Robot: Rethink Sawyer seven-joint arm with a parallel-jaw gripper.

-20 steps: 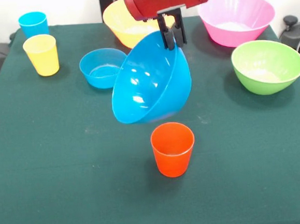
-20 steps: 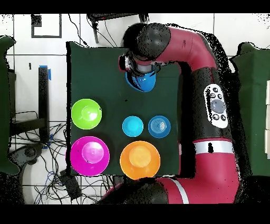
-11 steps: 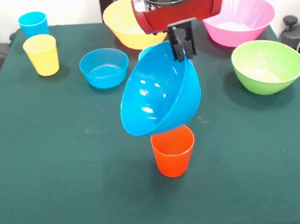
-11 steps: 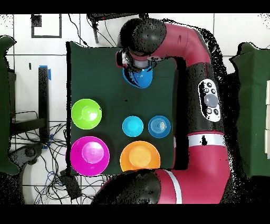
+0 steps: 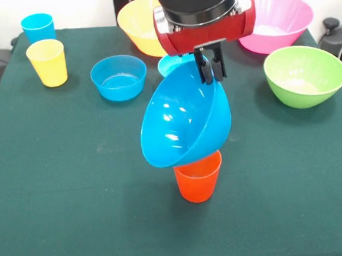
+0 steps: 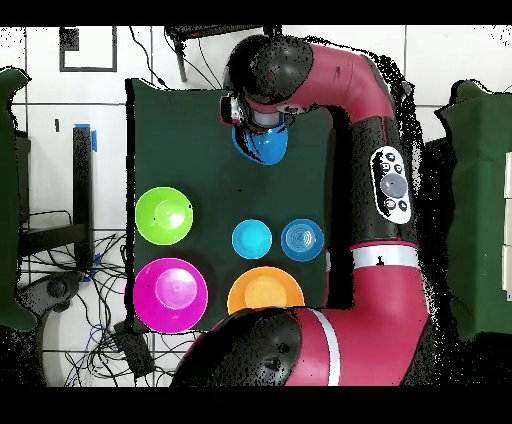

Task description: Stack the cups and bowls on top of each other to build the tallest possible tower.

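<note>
The hand pinches the top rim of the medium blue bowl, which hangs tilted just above the orange-red cup at the worktop's six o'clock, apparently so it can be set on that cup.

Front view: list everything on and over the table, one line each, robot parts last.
Held bowl: one, blue, tilted, hanging over the orange-red cup.
Orange-red cup: one, upright, near middle.
Small bowls: two, blue, middle; one mostly hidden behind the held bowl.
Green bowl: one, right side.
Pink bowl: one, far right.
Yellow-orange bowl: one, far middle.
Yellow cup: one, far left.
Sky blue cup: one, behind the yellow cup.
Table: one, dark green.
Tool: one, black, shut on the held bowl's rim.
</note>
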